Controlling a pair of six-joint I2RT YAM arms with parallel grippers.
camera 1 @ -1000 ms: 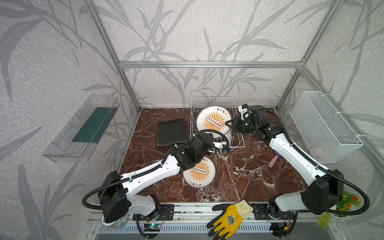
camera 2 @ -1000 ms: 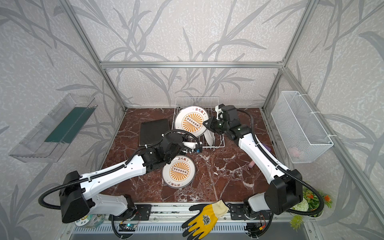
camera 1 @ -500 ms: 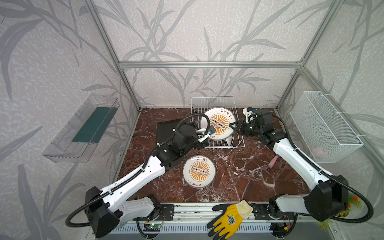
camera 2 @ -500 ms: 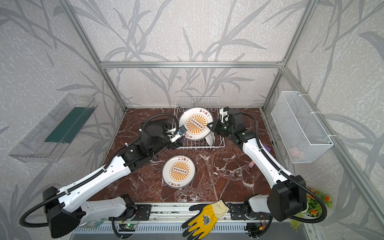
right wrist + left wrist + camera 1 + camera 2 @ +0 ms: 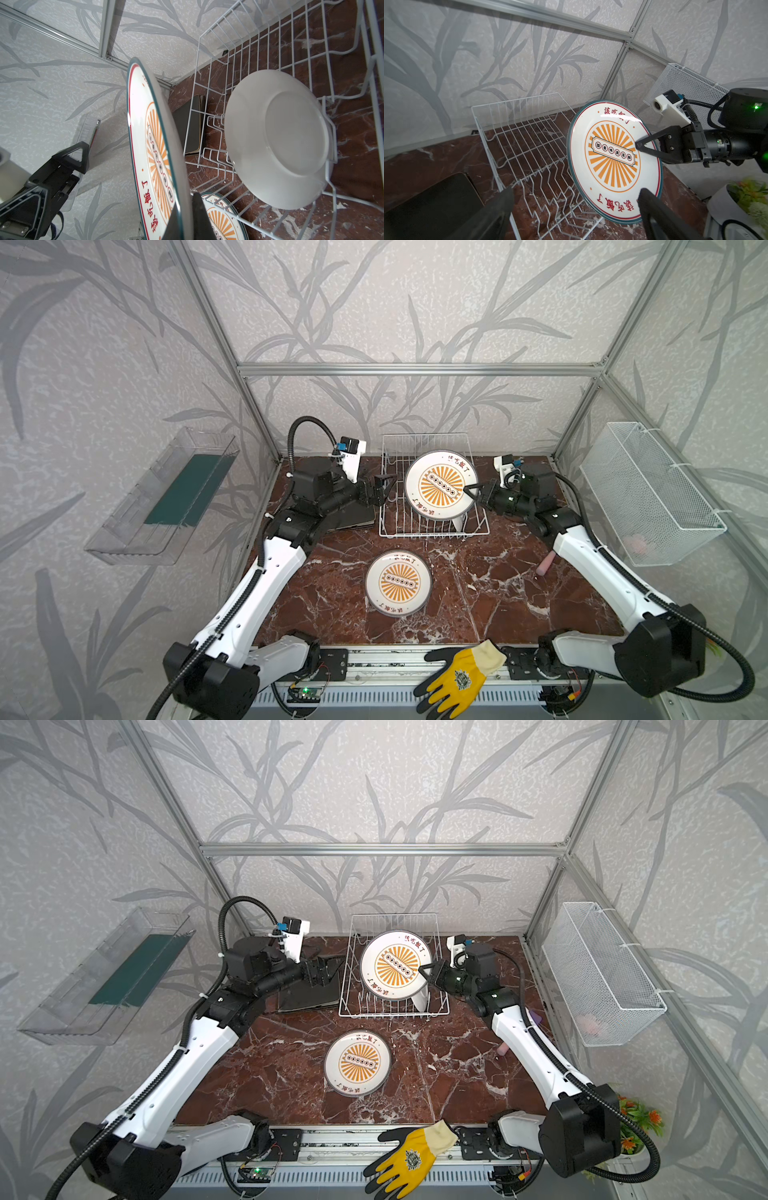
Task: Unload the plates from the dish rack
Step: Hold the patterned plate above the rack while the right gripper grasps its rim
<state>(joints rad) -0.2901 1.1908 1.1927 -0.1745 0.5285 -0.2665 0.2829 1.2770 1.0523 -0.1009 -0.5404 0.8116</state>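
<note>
Right hand (image 5: 470, 493) is pinching the sunburst plate (image 5: 440, 485) upright over the dish rack (image 5: 415, 526), so the wide-open left hand (image 5: 385, 489) beside that rack should be clamping the opposite edge before any release.

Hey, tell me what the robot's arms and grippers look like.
The left arm and right arm have white shells, black joints and ribbed black cables. The left gripper and right gripper are black with angular fingers and white camera mounts.
</note>
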